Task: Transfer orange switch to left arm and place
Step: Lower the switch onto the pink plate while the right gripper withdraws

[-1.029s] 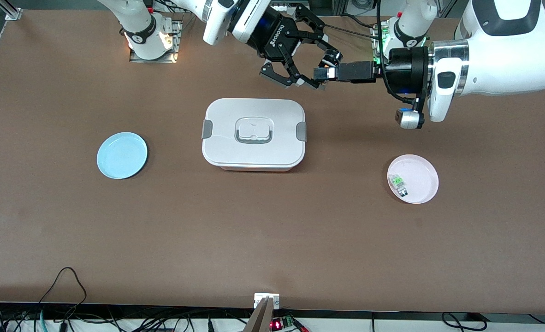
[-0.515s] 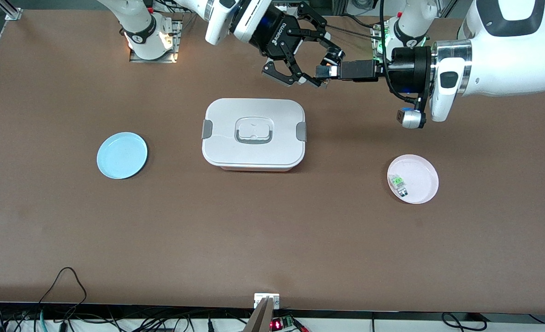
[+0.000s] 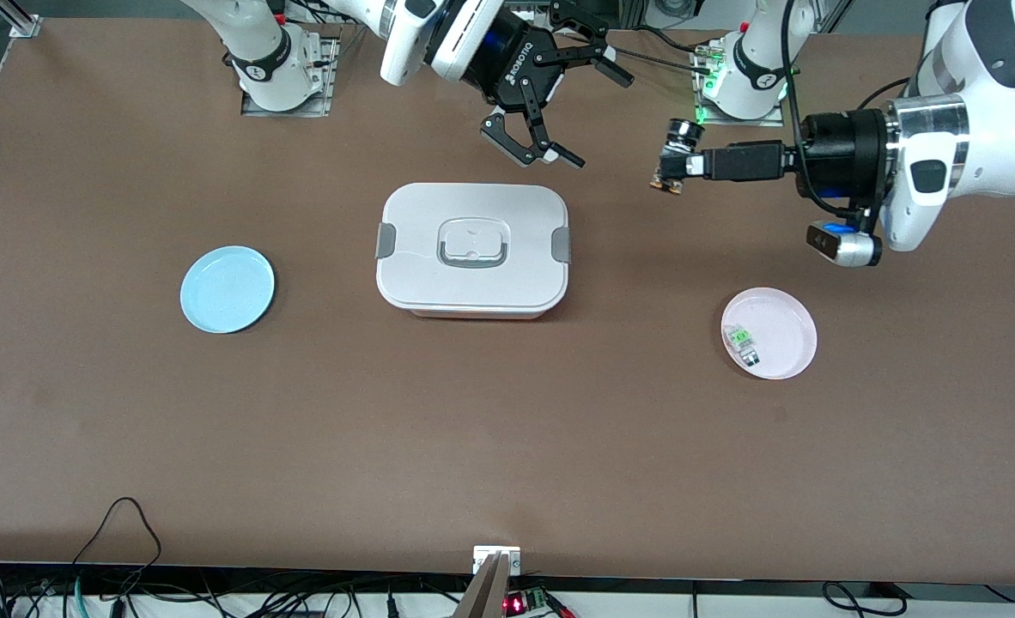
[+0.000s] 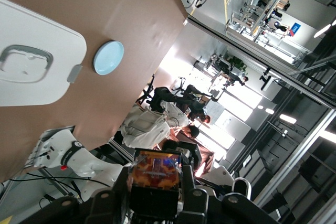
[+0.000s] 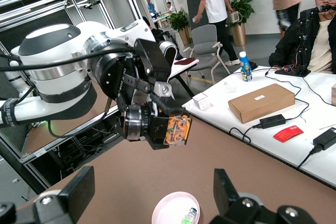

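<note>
on the brown worktop [image 3: 507,446], toward the right arm's end, a round blue plate [image 3: 227,289] lies flat and empty, well apart from the box.

the box [image 3: 473,249] sits at the middle of the worktop, lid on, with a grey clip on each short side and a grey-outlined recessed handle in the lid. the left wrist view shows the same box [image 4: 31,66] with the blue plate [image 4: 108,57] near it.

the right gripper [image 3: 572,107] hangs in the air over the bare worktop just by the edge of the box that faces the robot bases. its jaws stand wide open and hold nothing. in the right wrist view only the two finger ends [image 5: 231,192] show at the lower edge, spread apart with nothing between them.

the left gripper [image 3: 671,163] is in the air over bare worktop, between the box and the left arm's base, apart from the right gripper. its jaws are closed on the orange switch [image 3: 675,159], a small orange-and-black part with a black cylindrical end. the right wrist view shows this grip clearly: the orange switch [image 5: 176,129] is clamped at the tip of the left gripper [image 5: 157,127]. the left wrist view shows the orange switch [image 4: 156,169] between its own fingers.

a pink plate [image 3: 782,322] lies toward the left arm's end of the worktop, nearer to the front camera than the left gripper. a small green-and-clear part [image 3: 742,341] rests on it near its rim.
</note>
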Robot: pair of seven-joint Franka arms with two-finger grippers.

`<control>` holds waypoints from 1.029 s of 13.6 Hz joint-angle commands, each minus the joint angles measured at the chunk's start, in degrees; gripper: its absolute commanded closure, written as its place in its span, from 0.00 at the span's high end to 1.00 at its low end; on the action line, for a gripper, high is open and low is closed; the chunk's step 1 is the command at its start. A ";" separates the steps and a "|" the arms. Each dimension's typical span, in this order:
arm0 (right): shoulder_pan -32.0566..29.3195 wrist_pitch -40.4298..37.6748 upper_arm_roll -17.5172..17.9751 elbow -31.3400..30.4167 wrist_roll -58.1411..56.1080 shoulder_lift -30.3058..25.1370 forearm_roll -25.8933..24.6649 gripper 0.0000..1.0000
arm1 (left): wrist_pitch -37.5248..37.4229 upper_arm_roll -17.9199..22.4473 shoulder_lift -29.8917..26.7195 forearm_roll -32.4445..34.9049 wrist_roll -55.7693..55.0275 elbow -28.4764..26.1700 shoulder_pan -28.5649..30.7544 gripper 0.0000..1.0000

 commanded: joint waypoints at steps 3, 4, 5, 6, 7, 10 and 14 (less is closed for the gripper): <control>-1.22 -7.49 -3.00 -0.38 5.78 -0.54 1.81 1.00 | -5.71 -0.18 3.62 13.79 7.28 -0.22 4.34 0.00; -1.22 -9.95 -5.02 -0.47 6.94 -0.63 1.81 1.00 | -6.33 -0.18 4.15 19.23 9.21 -0.22 4.87 0.00; -1.22 -13.55 -7.13 -0.47 7.99 -0.81 1.81 1.00 | -6.77 -0.18 4.59 25.29 11.32 -0.31 5.14 0.00; -1.22 -17.85 -10.46 -0.47 8.52 -1.16 1.73 1.00 | -6.86 -0.18 4.68 31.96 12.56 -0.74 5.14 0.00; -1.22 -22.33 -13.36 -0.38 8.62 -1.16 1.64 1.00 | -6.86 -0.27 4.68 38.29 12.83 -0.84 5.05 0.00; -1.22 -33.94 -21.81 -0.47 8.70 -1.16 0.94 1.00 | -6.95 -0.44 4.85 55.00 13.88 -1.10 5.14 0.00; -1.31 -47.73 -32.09 -0.73 8.70 -0.46 -9.31 1.00 | -3.37 -0.36 8.79 70.15 16.09 -3.21 5.14 0.00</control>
